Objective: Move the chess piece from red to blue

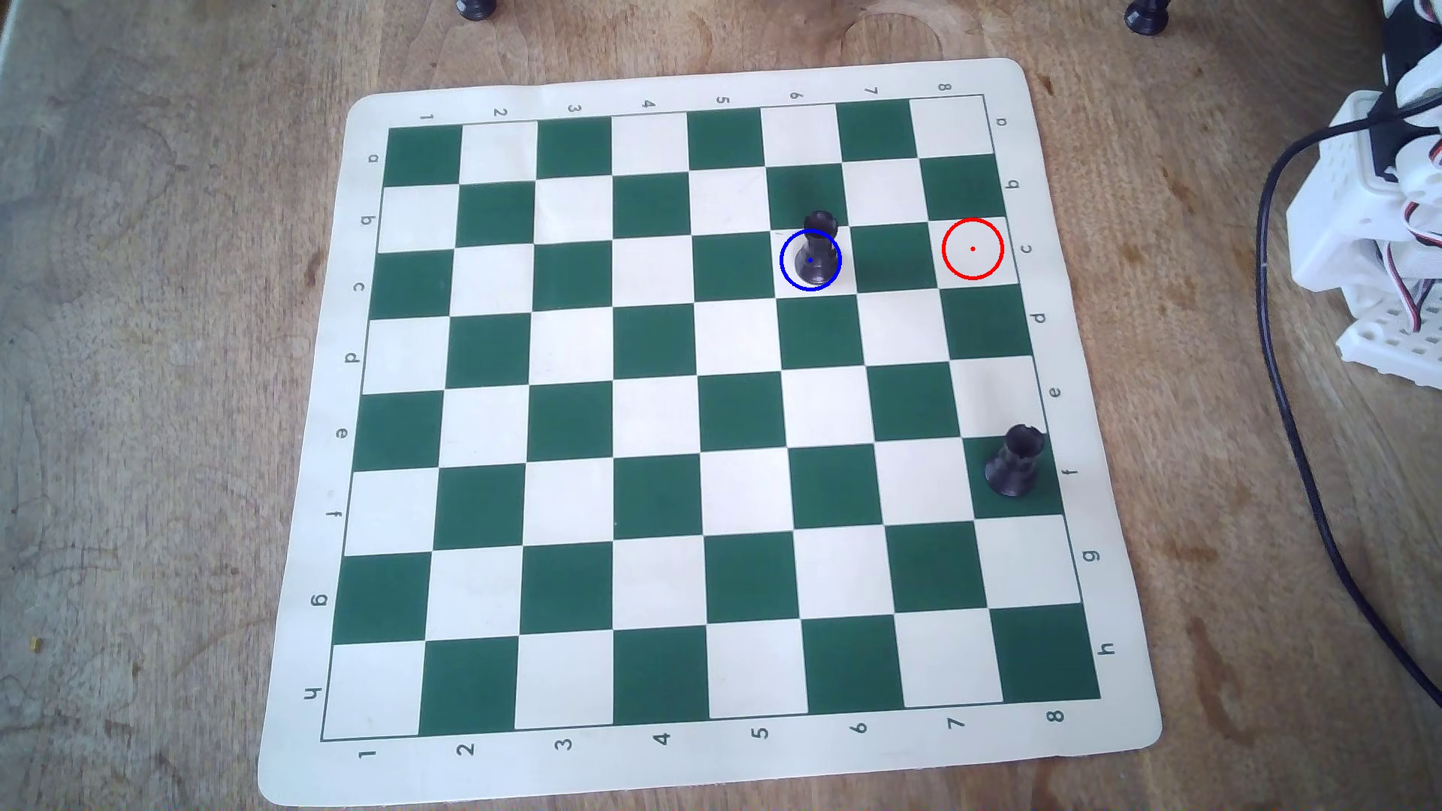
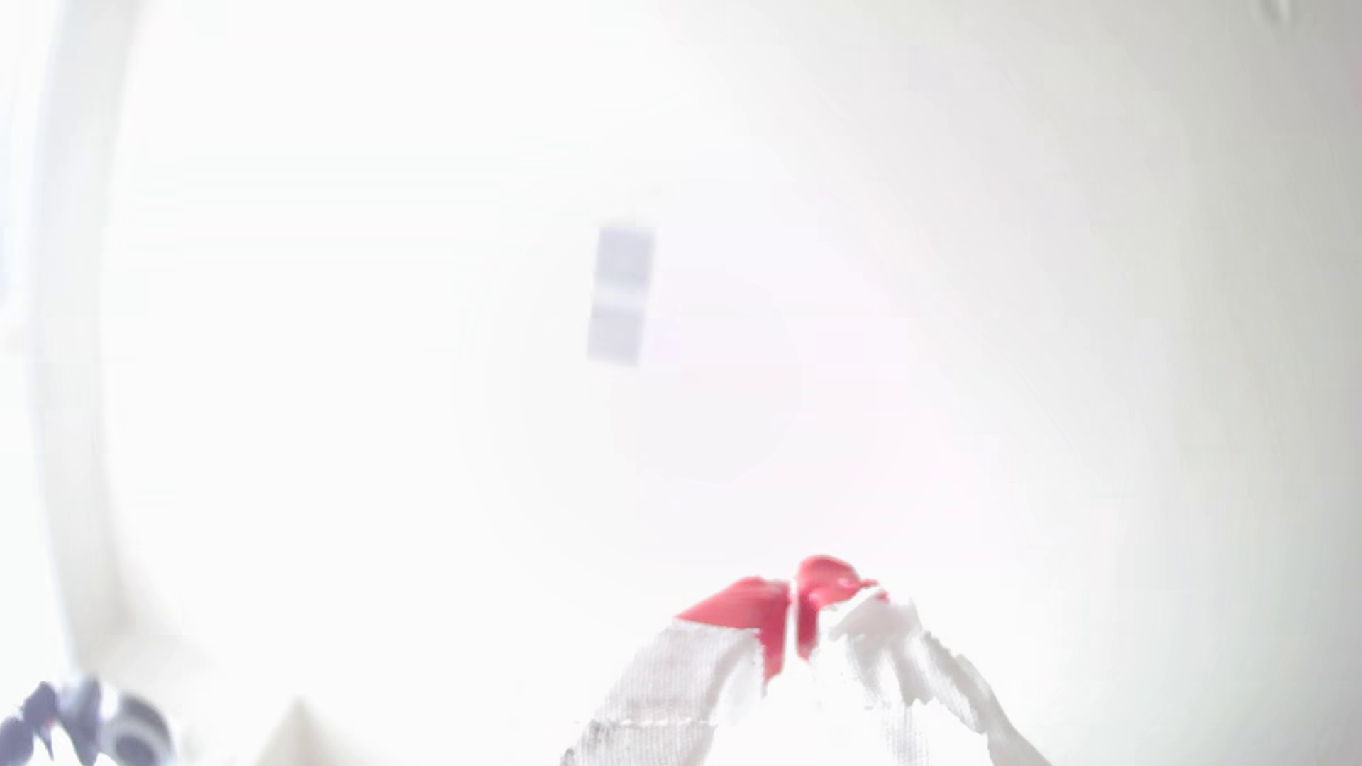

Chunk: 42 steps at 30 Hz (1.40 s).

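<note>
In the overhead view the black chess piece [image 1: 813, 265] stands upright with its base inside the blue circle [image 1: 782, 261], on a white square in row c, column 6. The red circle [image 1: 972, 249] lies two squares to its right and holds nothing. The white arm [image 1: 1381, 203] is folded at the right edge, off the board and far from the piece. In the washed-out wrist view the gripper [image 2: 794, 600] shows its red-tipped fingers [image 2: 744, 608] pressed together with nothing between them, facing a bright white background.
A stouter black rook [image 1: 1014, 462] stands on the green square at f8 of the green-and-white board mat [image 1: 702, 780]. Two more black pieces sit on the wooden table at the top edge [image 1: 476, 8] [image 1: 1145, 17]. A black cable [image 1: 1280, 327] runs down the right side.
</note>
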Motion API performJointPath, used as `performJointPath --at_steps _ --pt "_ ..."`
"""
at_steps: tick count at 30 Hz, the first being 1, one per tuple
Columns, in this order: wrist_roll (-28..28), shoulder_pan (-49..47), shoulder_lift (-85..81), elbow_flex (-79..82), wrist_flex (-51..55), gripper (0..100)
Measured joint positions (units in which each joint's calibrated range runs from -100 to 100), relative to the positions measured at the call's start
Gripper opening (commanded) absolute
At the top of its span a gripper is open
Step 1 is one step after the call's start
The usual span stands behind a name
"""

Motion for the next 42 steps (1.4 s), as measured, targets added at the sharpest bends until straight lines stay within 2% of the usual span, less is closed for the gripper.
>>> performJointPath --at_steps 7,14,42 --pt "1.7 -1.8 0.0 0.1 -15.3 2" --pt "1.6 -3.5 0.0 0.1 -24.1 0" --pt "2.9 -4.1 0.0 0.1 -24.5 0"
